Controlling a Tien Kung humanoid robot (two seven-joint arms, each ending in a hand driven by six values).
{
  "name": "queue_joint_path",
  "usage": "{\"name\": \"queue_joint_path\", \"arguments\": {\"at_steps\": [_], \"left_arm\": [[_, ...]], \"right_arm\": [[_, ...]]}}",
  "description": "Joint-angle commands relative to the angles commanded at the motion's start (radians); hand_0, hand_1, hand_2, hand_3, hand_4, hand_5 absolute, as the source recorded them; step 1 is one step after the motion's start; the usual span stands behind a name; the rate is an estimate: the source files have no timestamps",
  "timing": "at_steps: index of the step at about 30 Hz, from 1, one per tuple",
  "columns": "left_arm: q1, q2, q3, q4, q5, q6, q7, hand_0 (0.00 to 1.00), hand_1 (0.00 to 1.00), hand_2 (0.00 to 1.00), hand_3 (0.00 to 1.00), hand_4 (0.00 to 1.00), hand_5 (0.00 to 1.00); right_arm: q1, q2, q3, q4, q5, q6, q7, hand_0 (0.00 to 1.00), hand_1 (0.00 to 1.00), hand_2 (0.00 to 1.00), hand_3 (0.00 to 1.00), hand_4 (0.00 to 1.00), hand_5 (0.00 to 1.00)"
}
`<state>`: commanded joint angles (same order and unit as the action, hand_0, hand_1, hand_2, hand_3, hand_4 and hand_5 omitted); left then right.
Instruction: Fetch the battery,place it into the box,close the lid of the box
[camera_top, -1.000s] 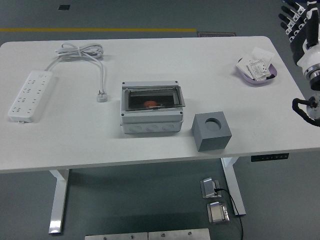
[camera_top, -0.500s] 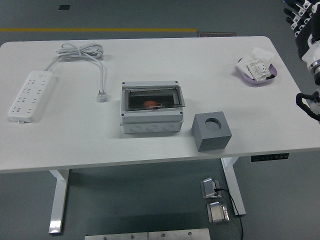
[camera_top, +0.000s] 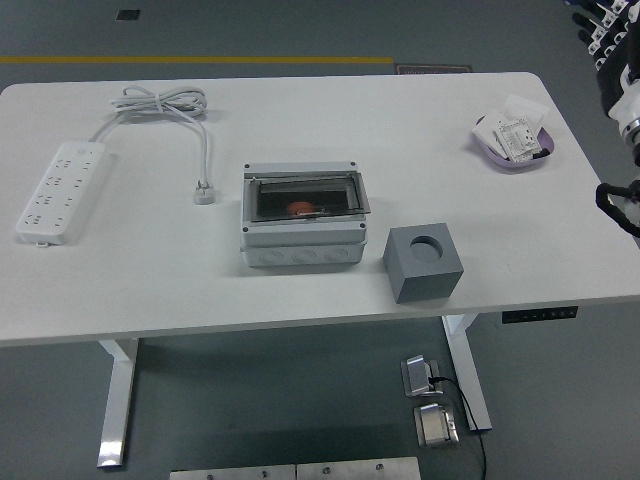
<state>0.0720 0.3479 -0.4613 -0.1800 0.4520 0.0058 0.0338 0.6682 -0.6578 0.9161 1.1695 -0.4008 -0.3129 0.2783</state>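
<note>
The lidded box (camera_top: 303, 216) lies long-axis three-to-nine on the tabletop (camera_top: 400, 130); the right robot hand (camera_top: 610, 30) at two o'clock is too cropped to tell its grip.

light: even overhead light is falling bright | shadows: lying faint beside the grey cube block (camera_top: 425, 263) | focus: staying slightly soft

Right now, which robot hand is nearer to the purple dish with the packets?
Right. The right hand is at the picture's top right corner, beyond the table edge, up and right of the purple dish. The left hand is not in view.
</note>
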Motion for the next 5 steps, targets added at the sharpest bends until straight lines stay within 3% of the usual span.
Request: {"name": "queue_joint_path", "arguments": {"at_steps": [5], "left_arm": [[-0.004,0.001,0.012,0.0,-0.011,-0.001,-0.002,0.669,0.711,0.666,0.638,0.711,0.28]], "right_arm": [[-0.011,0.005,0.027,0.014,-0.046,-0.029,-0.022,0.972,0.858,0.835,0.824,0.9,0.998]]}}
